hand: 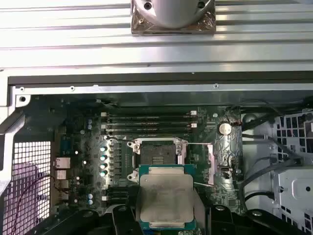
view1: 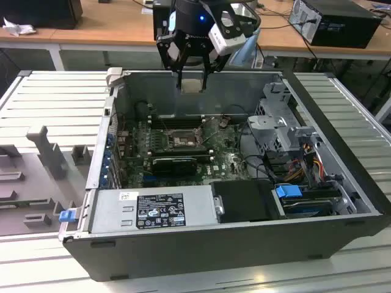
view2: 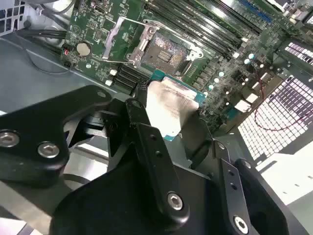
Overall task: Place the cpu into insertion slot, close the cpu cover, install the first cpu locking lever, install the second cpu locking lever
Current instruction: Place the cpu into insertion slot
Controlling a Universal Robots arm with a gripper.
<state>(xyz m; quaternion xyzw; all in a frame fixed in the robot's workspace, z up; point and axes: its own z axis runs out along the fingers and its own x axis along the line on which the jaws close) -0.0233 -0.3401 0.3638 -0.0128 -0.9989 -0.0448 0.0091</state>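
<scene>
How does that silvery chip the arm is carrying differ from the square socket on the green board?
The cpu is pale silvery with a flat top; the insertion slot is dark and recessed. The cpu is held aloft in the gripper; the insertion slot sits on the motherboard, uncovered and empty. Both are square.

Ribbed metal table (view1: 55, 91) carries open computer case (view1: 214, 250); grey moulded tray (view1: 30, 183) beside it.

We find the insertion slot (hand: 156, 155) in the motherboard (hand: 73, 142), the cpu cover (hand: 211, 164) open beside it, the cpu (hand: 166, 200) above
</scene>
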